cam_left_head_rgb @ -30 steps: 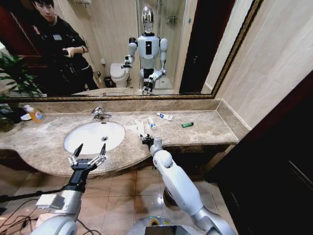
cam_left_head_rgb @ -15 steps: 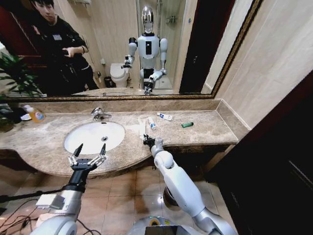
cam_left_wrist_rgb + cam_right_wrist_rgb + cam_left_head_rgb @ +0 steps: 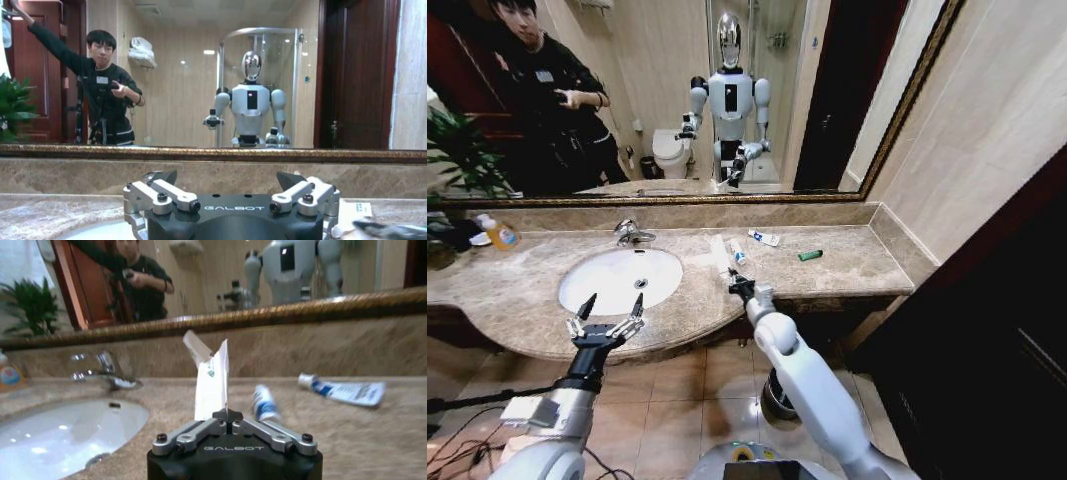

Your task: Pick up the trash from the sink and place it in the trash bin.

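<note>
right gripper clenched on white paper packet, raised beside white oval sink | left gripper released, at sink's front rim | two blue-marked tubes on beige marble tabletop

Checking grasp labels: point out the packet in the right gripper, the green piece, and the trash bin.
white packet [image 3: 212, 385], right wrist view, middle of its upright face.
green piece [image 3: 810, 255], head view, its middle, on the counter.
trash bin [image 3: 770, 400], head view, steel rim beside the right arm.
</note>
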